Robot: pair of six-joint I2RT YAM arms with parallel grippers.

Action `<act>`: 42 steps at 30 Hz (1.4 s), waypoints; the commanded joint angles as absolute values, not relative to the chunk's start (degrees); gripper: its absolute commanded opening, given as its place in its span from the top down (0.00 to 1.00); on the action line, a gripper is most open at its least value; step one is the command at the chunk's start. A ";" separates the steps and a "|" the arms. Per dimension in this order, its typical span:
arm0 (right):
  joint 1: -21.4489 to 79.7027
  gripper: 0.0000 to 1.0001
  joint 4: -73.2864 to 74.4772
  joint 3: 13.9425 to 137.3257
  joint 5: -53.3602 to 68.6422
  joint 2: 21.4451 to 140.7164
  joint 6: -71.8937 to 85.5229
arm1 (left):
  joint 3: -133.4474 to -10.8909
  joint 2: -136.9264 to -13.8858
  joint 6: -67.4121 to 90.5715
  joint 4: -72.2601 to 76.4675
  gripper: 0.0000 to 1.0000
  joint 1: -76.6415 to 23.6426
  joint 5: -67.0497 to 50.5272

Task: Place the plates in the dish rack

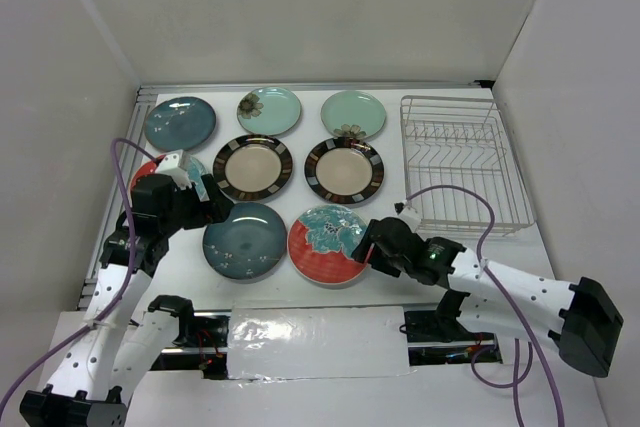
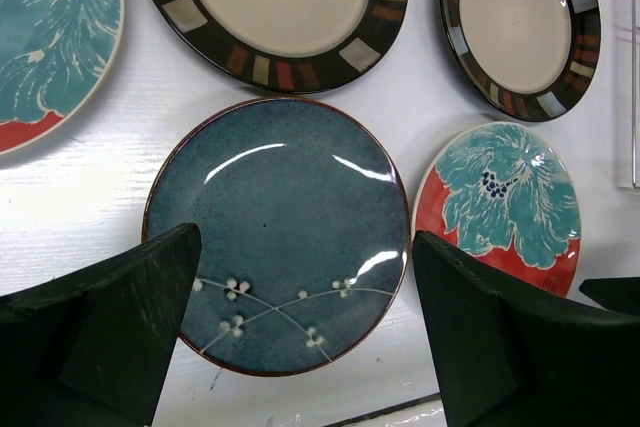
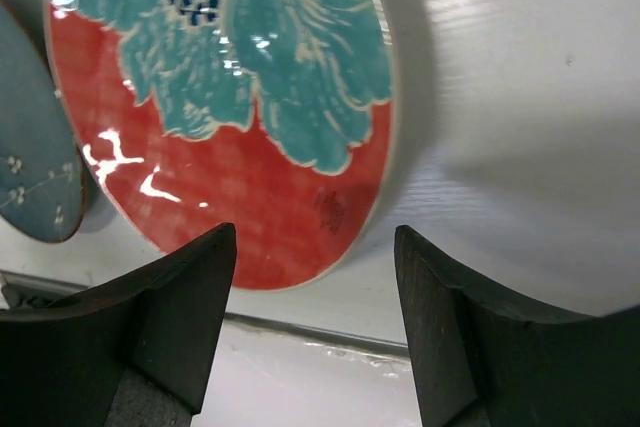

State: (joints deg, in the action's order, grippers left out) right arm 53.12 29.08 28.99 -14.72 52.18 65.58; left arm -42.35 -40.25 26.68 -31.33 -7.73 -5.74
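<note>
Eight plates are seen lying flat on the white table [image 1: 392, 152], none yet placed in the dish rack [image 1: 462, 162], which stands at the far right of the tabletop.

In the front row, the front teal plate [image 1: 245, 240], marked with white blossom sprigs, is set just beside the red flowered plate [image 1: 328, 245]. Behind them are laid the left striped plate [image 1: 252, 167] and the right striped plate [image 1: 344, 169], both cream with dark banded rims. Along the back are ranged the far teal plate [image 1: 180, 123], the left mint plate [image 1: 269, 111] and the right mint plate [image 1: 353, 114]. A second red plate [image 1: 147, 169] is partly hidden beneath the left arm.

The left gripper [image 1: 218, 209] is held above the far-left edge of the front teal plate, its fingers spread wide and nothing grasped. In the wrist view the plate is framed between them.

The right gripper [image 1: 368, 247] is positioned low at the right edge of the red flowered plate, its fingers likewise parted and nothing gripped. Whether they touch the plate's rim cannot be told.
</note>
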 commanded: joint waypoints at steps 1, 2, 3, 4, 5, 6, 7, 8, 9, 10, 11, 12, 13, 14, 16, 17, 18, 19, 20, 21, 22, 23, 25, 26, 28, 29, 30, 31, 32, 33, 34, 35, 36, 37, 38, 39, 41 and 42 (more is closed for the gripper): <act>53.53 0.29 24.87 26.02 -17.06 51.42 72.15 | -42.36 -40.08 25.14 -29.62 0.00 -8.00 -7.03; 53.53 0.29 23.05 24.45 -16.44 51.42 72.68 | -42.36 -40.69 25.14 -29.62 0.00 -8.00 -7.03; 52.83 0.29 21.98 23.65 -15.91 51.42 72.69 | -42.36 -40.69 25.14 -29.62 0.00 -8.00 -7.03; 52.82 0.29 20.84 22.69 -14.78 51.42 73.29 | -42.36 -40.69 25.14 -29.62 0.00 -8.00 -7.03; 52.13 0.29 18.39 20.85 -14.16 50.89 73.30 | -42.36 -41.22 25.14 -29.62 0.00 -8.00 -7.55; 51.25 0.29 16.89 19.79 -13.37 50.89 73.30 | -42.36 -41.22 25.14 -29.62 0.00 -8.00 -7.56; 51.24 0.29 15.74 18.91 -12.23 50.37 73.30 | -42.36 -41.22 25.14 -29.62 0.00 -8.00 -7.56; 50.37 0.29 12.86 17.07 -11.61 49.58 73.30 | -42.36 -41.22 25.14 -29.62 0.00 -8.00 -7.56; 49.58 0.29 11.35 16.09 -10.99 49.57 73.30 | -42.36 -41.22 25.14 -29.62 0.00 -8.00 -7.56; 49.57 0.29 9.77 15.21 -10.46 47.92 73.30 | -42.36 -41.22 25.14 -29.62 0.00 -8.00 -7.56; 48.79 0.29 8.45 14.25 -9.68 47.38 73.30 | -42.36 -41.22 25.14 -29.62 0.00 -8.00 -7.56; 47.74 0.29 5.91 12.41 -9.15 46.85 73.30 | -42.36 -41.22 25.14 -29.62 0.00 -8.00 -7.56; 47.03 0.29 4.50 11.52 -7.66 46.06 73.30 | -42.36 -41.22 25.14 -29.62 0.00 -8.00 -7.56; 46.24 0.29 3.26 10.56 -6.60 46.05 73.30 | -42.36 -41.22 25.14 -29.62 0.00 -8.00 -7.56; 43.35 0.29 -0.95 7.83 -3.97 46.05 73.30 | -42.36 -41.22 25.14 -29.62 0.00 -8.00 -7.56; 42.46 0.30 -1.84 7.30 -1.95 46.05 72.60 | -42.36 -41.22 25.14 -29.62 0.00 -8.00 -7.56; 41.76 0.30 -2.54 7.29 -1.32 46.75 72.60 | -42.36 -41.22 25.14 -29.62 0.00 -8.00 -7.56; 41.23 0.30 -3.07 6.77 -1.32 47.37 71.21 | -42.36 -41.22 25.14 -29.62 0.00 -8.00 -7.56; 40.44 0.30 -3.69 6.77 -0.10 48.68 71.19 | -42.36 -41.22 25.14 -29.62 0.00 -8.00 -7.56; 39.91 0.30 -5.26 6.77 0.43 49.56 70.15 | -42.36 -41.74 25.14 -29.62 0.00 -8.00 -8.08; 38.86 0.30 -5.88 6.77 0.96 50.44 69.61 | -42.36 -41.75 25.14 -29.62 0.00 -8.00 -8.09; 38.33 0.31 -6.67 6.77 1.58 51.41 69.00 | -42.36 -41.75 25.14 -29.62 0.00 -8.00 -8.09; 37.79 0.33 -8.44 6.77 2.81 54.74 68.38 | -42.36 -41.75 25.14 -29.62 0.00 -8.00 -8.09; 37.01 0.34 -9.31 6.77 3.60 55.80 68.38 | -42.36 -41.75 25.14 -29.62 0.00 -8.00 -8.09; 37.00 0.37 -9.84 7.38 3.60 58.27 67.68 | -42.36 -41.75 25.14 -29.62 0.00 -8.00 -8.09; 37.00 0.39 -9.84 7.38 4.13 58.88 67.15 | -42.36 -41.75 25.14 -29.62 0.00 -8.00 -8.09; 37.00 0.44 -9.84 7.38 4.13 59.67 67.15 | -42.36 -41.75 25.14 -29.62 0.00 -8.52 -8.09; 37.00 0.50 -9.84 7.38 4.13 59.68 67.15 | -42.36 -41.75 25.14 -29.62 0.00 -8.53 -8.09; 37.00 0.50 -9.84 7.38 4.13 59.68 67.15 | -42.36 -41.75 25.14 -29.62 0.00 -8.53 -8.09; 37.00 0.59 -9.84 7.38 4.13 59.68 66.63 | -42.36 -41.75 25.14 -29.62 0.00 -8.53 -8.09; 37.00 0.63 -9.84 7.38 4.13 58.89 66.10 | -42.36 -41.75 25.14 -29.62 0.00 -8.53 -8.09; 37.00 0.73 -8.80 7.38 4.13 58.36 65.57 | -42.36 -41.75 25.14 -29.62 0.00 -8.53 -8.09; 37.00 0.77 -7.75 7.38 4.13 57.14 65.04 | -42.36 -41.75 25.14 -29.62 0.00 -8.53 -8.09; 37.00 0.89 -4.25 9.38 3.52 56.52 63.39 | -42.36 -41.75 25.14 -29.62 0.00 -8.53 -8.09; 37.00 0.95 -2.22 10.45 3.52 55.82 62.59 | -42.36 -41.75 25.14 -29.62 0.00 -8.53 -8.09; 37.00 1.00 0.06 11.68 2.65 55.20 61.88 | -42.36 -41.75 25.14 -29.62 0.00 -8.53 -8.09; 37.00 1.00 6.20 15.88 2.02 52.83 59.17 | -42.36 -41.75 25.14 -29.62 0.00 -8.53 -8.09; 37.61 1.00 8.24 17.56 1.33 52.82 58.54 | -42.36 -41.75 25.14 -29.62 0.00 -8.53 -8.09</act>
